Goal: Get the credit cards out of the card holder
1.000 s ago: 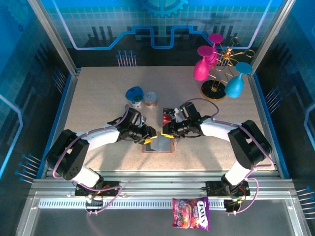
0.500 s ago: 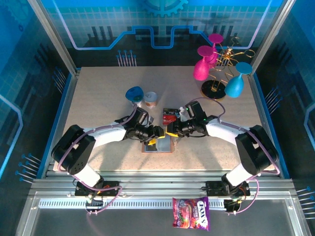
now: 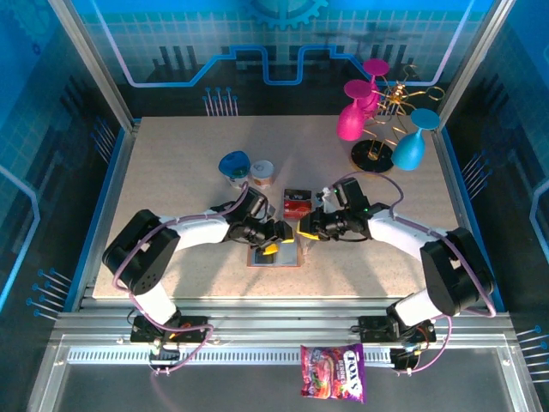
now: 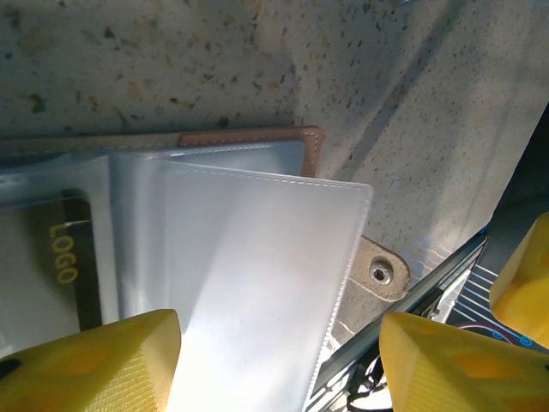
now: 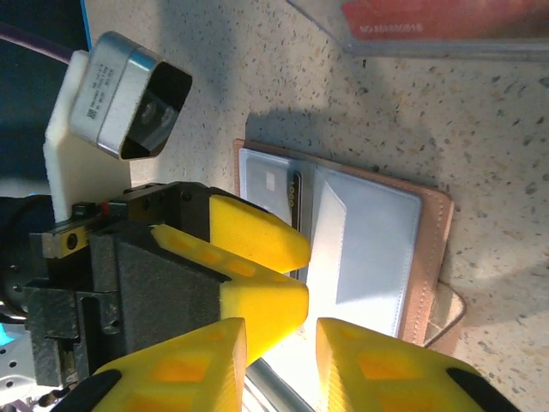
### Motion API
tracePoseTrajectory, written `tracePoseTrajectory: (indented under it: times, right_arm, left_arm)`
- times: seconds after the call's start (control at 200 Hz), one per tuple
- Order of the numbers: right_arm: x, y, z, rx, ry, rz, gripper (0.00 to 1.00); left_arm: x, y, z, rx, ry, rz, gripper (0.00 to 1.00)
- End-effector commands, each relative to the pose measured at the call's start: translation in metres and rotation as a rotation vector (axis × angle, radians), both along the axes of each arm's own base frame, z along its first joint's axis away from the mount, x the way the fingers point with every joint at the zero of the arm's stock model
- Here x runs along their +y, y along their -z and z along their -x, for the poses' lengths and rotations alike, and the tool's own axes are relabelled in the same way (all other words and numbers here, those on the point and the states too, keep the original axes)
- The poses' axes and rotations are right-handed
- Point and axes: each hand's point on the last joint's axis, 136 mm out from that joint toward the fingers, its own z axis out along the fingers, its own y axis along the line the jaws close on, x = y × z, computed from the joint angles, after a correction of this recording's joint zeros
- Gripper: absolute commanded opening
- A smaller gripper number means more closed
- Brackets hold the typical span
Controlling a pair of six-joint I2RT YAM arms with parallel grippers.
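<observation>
The card holder (image 3: 287,257) is lying open mid-table, a credit card (image 4: 60,257) tucked inside; the left gripper (image 4: 274,360) is hovering open and empty, the right gripper (image 5: 281,343) narrowly parted, hold unclear. Pinching the card's exposed edge squarely is looking wisest.

Probably a lab: aluminium-framed robot cell (image 3: 274,328).

candy bag (image 3: 332,372) up front, glass rack (image 3: 383,129) back-rt.
</observation>
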Motion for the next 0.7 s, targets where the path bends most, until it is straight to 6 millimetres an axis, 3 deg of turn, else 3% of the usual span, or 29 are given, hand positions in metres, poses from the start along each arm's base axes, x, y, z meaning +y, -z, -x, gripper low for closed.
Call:
tracePoseTrajectory:
  times: [0.0, 0.375, 0.69]
  right_arm:
    - [-0.011, -0.001, 0.004, -0.003, 0.008, 0.013, 0.29]
    - [-0.017, 0.002, 0.008, 0.005, 0.023, 0.011, 0.29]
    - [-0.012, 0.003, 0.008, 0.018, 0.019, -0.005, 0.28]
  left_arm:
    - [-0.01, -0.001, 0.003, 0.024, 0.031, 0.023, 0.64]
    - [-0.014, 0.01, 0.004, 0.053, 0.041, 0.007, 0.65]
    - [-0.01, -0.012, -0.004, -0.021, 0.024, -0.005, 0.65]
